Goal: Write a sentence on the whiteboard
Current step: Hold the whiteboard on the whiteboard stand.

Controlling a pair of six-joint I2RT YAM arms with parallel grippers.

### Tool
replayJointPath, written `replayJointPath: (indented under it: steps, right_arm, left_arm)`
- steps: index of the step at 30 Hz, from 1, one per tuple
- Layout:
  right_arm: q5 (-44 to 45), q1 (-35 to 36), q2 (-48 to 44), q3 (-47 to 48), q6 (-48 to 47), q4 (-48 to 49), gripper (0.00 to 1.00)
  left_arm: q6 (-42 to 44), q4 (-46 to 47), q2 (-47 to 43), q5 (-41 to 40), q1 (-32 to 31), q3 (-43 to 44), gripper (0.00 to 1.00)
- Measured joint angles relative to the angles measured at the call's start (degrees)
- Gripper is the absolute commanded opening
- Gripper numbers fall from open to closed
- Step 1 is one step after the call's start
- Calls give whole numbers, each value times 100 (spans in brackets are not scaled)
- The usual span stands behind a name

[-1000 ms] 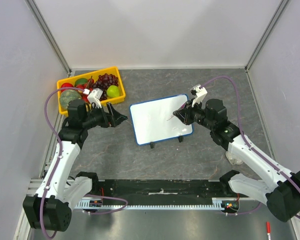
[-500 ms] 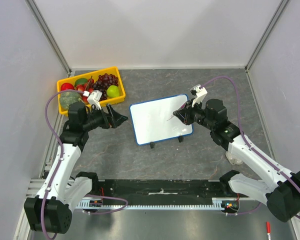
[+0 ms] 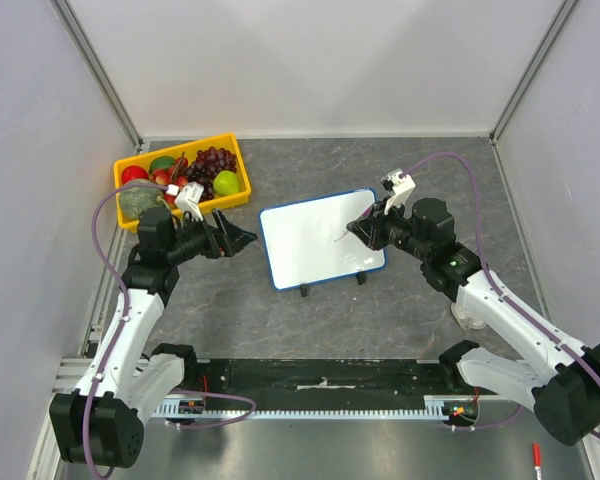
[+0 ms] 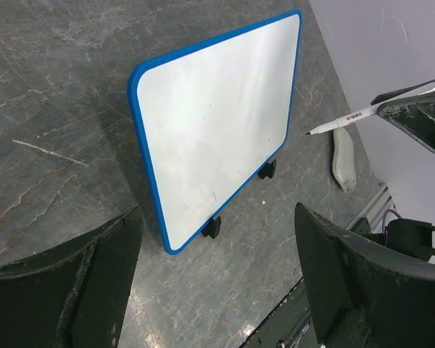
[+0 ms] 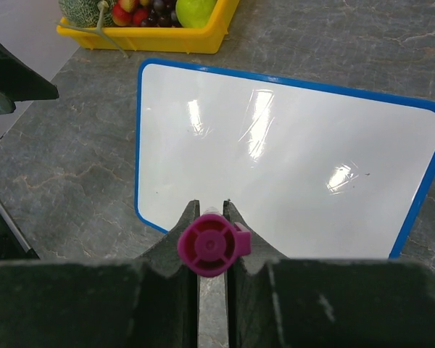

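So the whiteboard (image 3: 322,238) sits around the middle of the grey table (image 3: 400,170), propped on its two black feet (image 4: 212,228) and leaning back, blue frame all round. What we see on its face is plain white with some glare and a couple of tiny specks.

The right gripper (image 3: 370,228) is at the board's right end, pinching a marker (image 4: 362,112) between its fingers (image 5: 192,209). From the right wrist view we're looking straight down the purple butt end of the marker, aimed at the lower middle of the board. In the left wrist view the red tip hangs just beside the board's right edge and looks to be off the surface, though we can't tell for sure whether it touches.

The left gripper (image 3: 242,238) hovers just left of the board's left edge, not touching it, with its jaws spread wide and nothing between them. From its own camera the board fills the gap between the two fingers.

Behind the left arm, well apart from the board, there's a yellow tray (image 3: 180,147) of fruit in the far left corner.
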Motion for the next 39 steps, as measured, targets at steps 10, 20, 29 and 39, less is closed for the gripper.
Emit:
replayJointPath:
  steps: [10, 20, 29, 39]
  right_arm:
    - [186, 0, 210, 2, 55, -144, 0]
    - [286, 0, 197, 4, 70, -234, 0]
    - [280, 0, 197, 4, 70, -245, 0]
    - [280, 0, 197, 26, 68, -339, 0]
  left_arm:
    - [0, 4, 9, -26, 0, 0, 88]
    - [0, 15, 9, -219, 0, -9, 88]
    - [-83, 527, 127, -505, 0, -601, 88]
    - [-122, 1191, 629, -319, 0, -691, 88]
